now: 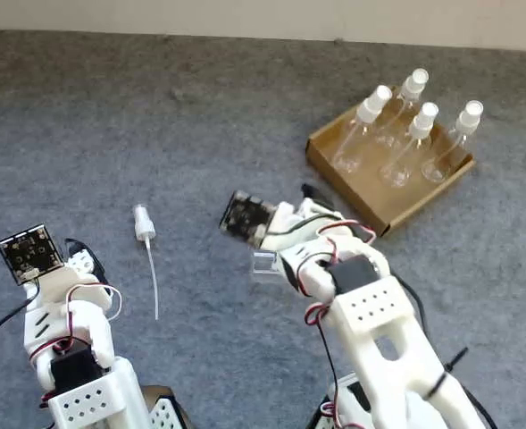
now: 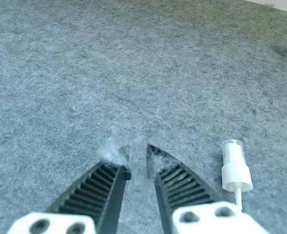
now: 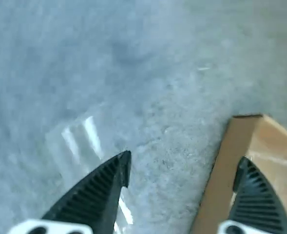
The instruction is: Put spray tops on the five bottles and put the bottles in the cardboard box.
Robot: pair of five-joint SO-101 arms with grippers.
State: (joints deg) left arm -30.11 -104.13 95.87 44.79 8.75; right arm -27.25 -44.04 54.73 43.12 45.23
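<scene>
Step in hand: four of the five bottles are capped and boxed. I judge the fifth capping as not yet begun.
Box: the cardboard box [image 1: 347, 188] sits at the far right of the surface [image 1: 111, 116]. It holds four capped bottles [image 1: 401, 161] standing side by side.
Loose bottle: a clear bottle [image 1: 264, 264] lies on its side on the surface, partly hidden under the right arm [image 1: 370, 304] and near the box corner. I take it for the fifth.
Spray top: the last spray top [image 1: 144, 223] lies loose on the surface between the two arms, nearer the left arm [image 1: 70, 331]. Its tube trails back toward the arm bases.
Left jaws: nearly closed with a narrow gap, holding nothing. They are low over bare surface, with the spray top just beside them.
Right jaws: spread wide, holding nothing. One tip is beside the clear bottle, the other over the box edge.
Next move, my judgement: the right jaws need to centre over the bottle and close on it. The left jaws must open before taking the spray top.
Risk: the thin tube may bend or miss the bottle neck.
</scene>
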